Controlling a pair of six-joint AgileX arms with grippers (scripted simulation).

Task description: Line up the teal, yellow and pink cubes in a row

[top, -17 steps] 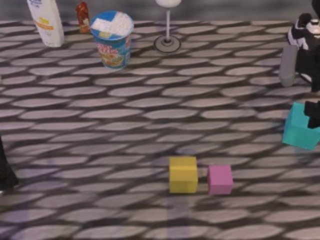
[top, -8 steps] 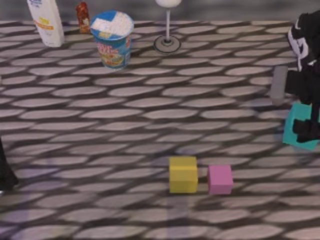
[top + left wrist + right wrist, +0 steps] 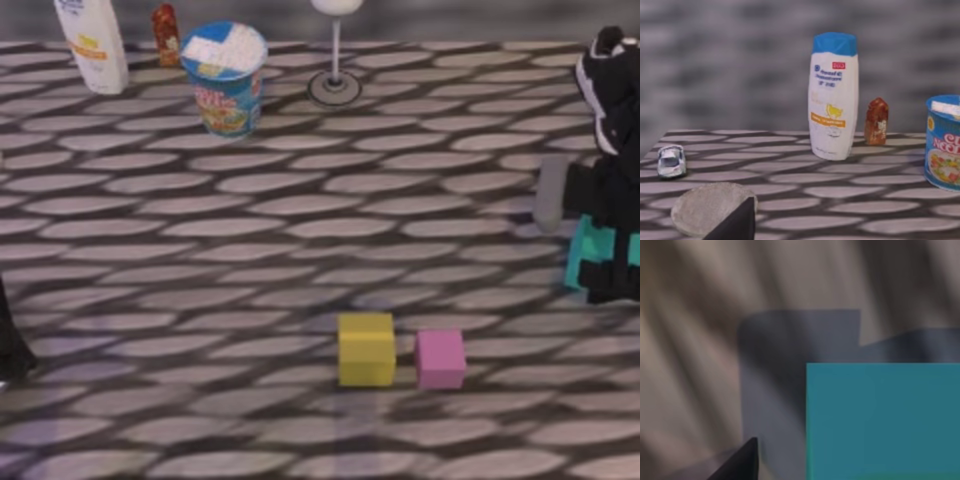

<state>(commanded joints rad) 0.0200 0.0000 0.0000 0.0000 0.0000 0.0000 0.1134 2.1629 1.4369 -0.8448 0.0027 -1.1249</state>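
Note:
The yellow cube point(image 3: 366, 348) and the smaller pink cube point(image 3: 440, 358) sit side by side on the table near the front, a narrow gap between them. The teal cube point(image 3: 586, 252) rests at the far right edge, mostly covered by my right gripper point(image 3: 612, 272), which hangs directly over it. In the right wrist view the teal cube point(image 3: 882, 420) fills much of the picture, and one dark fingertip point(image 3: 740, 462) stands apart from its side; the gripper is open. My left arm point(image 3: 8, 345) is parked at the left edge, open, with one fingertip point(image 3: 735, 225) showing.
Along the back stand a shampoo bottle point(image 3: 92, 40), a small red-brown bottle point(image 3: 165, 32), a cup of noodles point(image 3: 226, 78) and a stemmed glass point(image 3: 335, 85). The black-and-white shape at the back right is part of my right arm. A toy car point(image 3: 671, 161) and a grey stone point(image 3: 705, 205) lie near the left gripper.
My right arm has moved forward and down over the teal cube, covering more of it. The yellow and pink cubes and the left arm have stayed put.

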